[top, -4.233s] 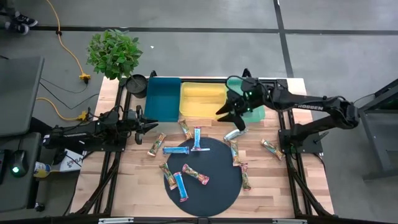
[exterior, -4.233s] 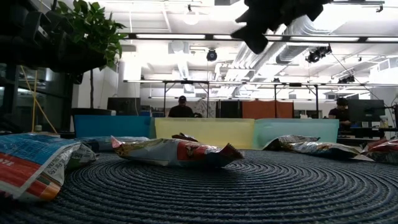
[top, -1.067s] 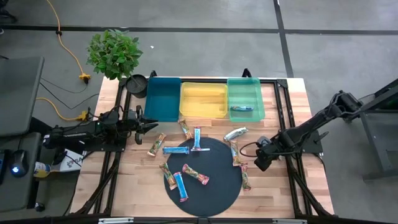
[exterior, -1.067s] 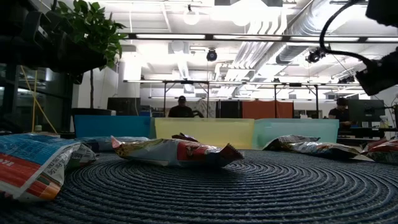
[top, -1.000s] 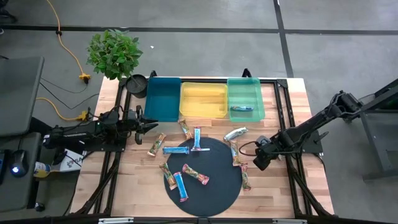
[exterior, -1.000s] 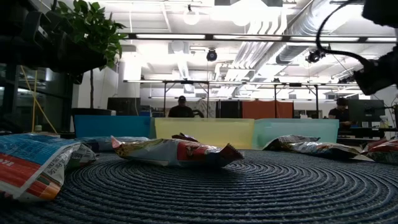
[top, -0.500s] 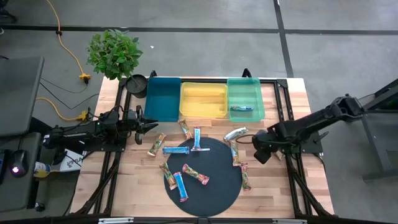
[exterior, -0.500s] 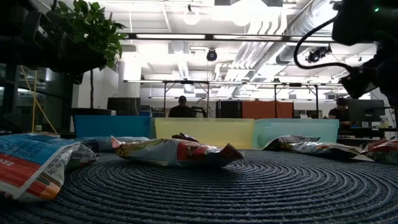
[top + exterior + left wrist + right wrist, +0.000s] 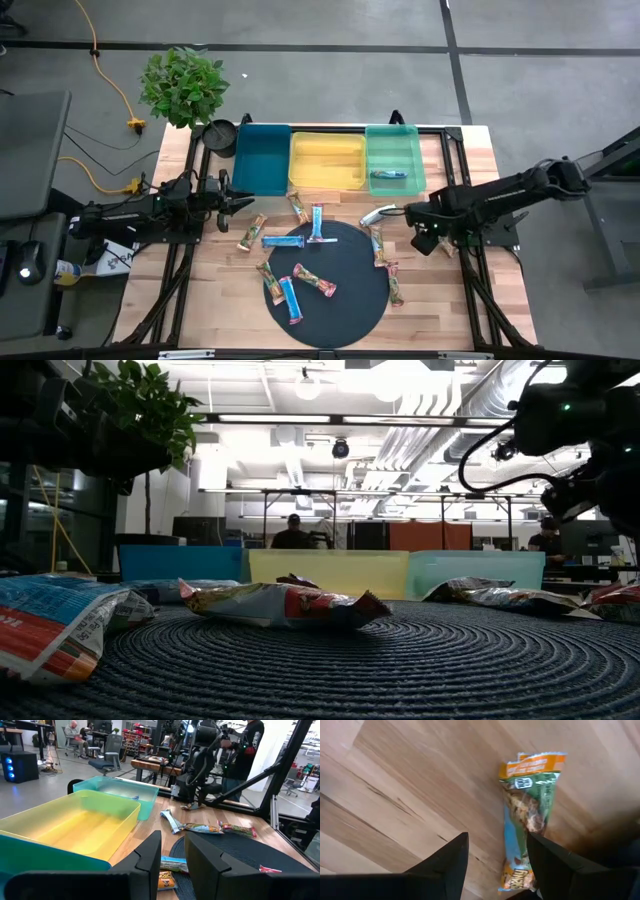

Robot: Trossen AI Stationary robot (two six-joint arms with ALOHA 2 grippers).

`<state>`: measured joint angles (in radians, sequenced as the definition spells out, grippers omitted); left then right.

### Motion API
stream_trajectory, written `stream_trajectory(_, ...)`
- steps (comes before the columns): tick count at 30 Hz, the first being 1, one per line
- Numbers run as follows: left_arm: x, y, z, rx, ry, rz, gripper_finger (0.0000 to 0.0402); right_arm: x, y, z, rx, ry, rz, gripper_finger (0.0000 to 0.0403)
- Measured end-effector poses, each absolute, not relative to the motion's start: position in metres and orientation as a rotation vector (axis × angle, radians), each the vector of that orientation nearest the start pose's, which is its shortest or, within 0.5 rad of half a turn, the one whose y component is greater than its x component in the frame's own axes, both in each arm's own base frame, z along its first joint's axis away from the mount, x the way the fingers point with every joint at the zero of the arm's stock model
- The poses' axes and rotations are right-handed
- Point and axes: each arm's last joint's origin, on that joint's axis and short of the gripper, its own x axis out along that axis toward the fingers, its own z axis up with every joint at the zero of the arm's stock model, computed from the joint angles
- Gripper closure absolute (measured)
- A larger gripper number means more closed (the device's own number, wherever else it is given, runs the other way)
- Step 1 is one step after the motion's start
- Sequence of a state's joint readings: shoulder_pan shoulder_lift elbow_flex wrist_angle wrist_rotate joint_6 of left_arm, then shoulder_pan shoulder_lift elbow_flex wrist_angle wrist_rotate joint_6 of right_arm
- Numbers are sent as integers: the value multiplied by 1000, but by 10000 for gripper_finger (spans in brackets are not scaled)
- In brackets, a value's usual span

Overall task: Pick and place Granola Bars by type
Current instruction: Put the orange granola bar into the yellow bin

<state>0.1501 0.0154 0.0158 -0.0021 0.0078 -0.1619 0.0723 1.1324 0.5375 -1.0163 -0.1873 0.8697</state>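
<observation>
Several wrapped granola bars lie on and around the dark round mat (image 9: 340, 310), among them a blue one (image 9: 285, 241) and a silvery one (image 9: 377, 214). One bar (image 9: 388, 173) lies in the green tray (image 9: 395, 145). My right gripper (image 9: 422, 236) hovers open over a green-orange bar (image 9: 525, 815) that lies flat on the wood to the right of the mat, one finger on each side and above it (image 9: 495, 870). My left gripper (image 9: 238, 201) waits open at the table's left, in front of the teal tray (image 9: 262, 165).
The teal, yellow (image 9: 326, 160) and green trays stand side by side along the far edge. A potted plant (image 9: 183, 85) stands at the far left corner. Black frame rails run along both sides of the table. Bare wood lies to the right of the mat.
My right gripper has gone down and toward the table's near edge and has come over the green-orange bar on the wood right of the mat; its arm has swung in over the table. The bars have not moved.
</observation>
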Motion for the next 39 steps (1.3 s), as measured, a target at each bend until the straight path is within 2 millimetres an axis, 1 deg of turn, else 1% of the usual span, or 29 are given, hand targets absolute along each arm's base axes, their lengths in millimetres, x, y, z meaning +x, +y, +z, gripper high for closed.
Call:
stream_trajectory(14,97,14,167,-161,-10,142,319,141,1,158,771,1572,-538,217)
stream_trajectory(19,97,14,167,-162,-10,142,319,138,1,153,769,1575,-540,217)
stream_trajectory(28,97,14,167,-162,-10,143,319,139,-1,153,729,1550,-586,217)
stream_trajectory(39,97,14,167,-162,-10,143,319,143,0,141,740,1654,-615,217)
